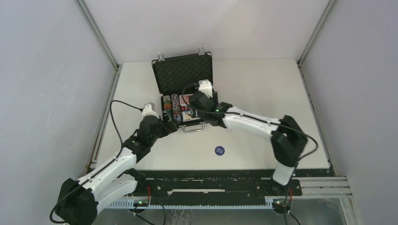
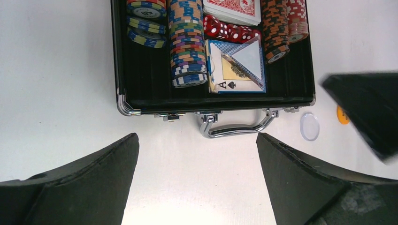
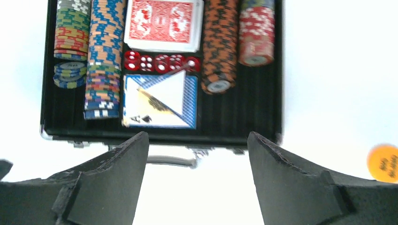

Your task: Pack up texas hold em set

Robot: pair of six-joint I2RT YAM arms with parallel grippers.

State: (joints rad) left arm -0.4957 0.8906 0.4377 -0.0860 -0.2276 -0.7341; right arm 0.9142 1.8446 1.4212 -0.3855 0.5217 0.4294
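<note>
Orange disc (image 3: pixel 382 162) beside black briefcase (image 3: pixel 234 117)

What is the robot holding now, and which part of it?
Nothing. The left end effector and the right end effector are both open and empty, near the briefcase.

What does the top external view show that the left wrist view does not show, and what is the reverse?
Only the top external view: the raised lid and a blue disc. Only the left wrist view: a clear disc, an orange disc and the ace of spades on the blue deck. Both: the open black case, its silver handle and the chip rows.
</note>
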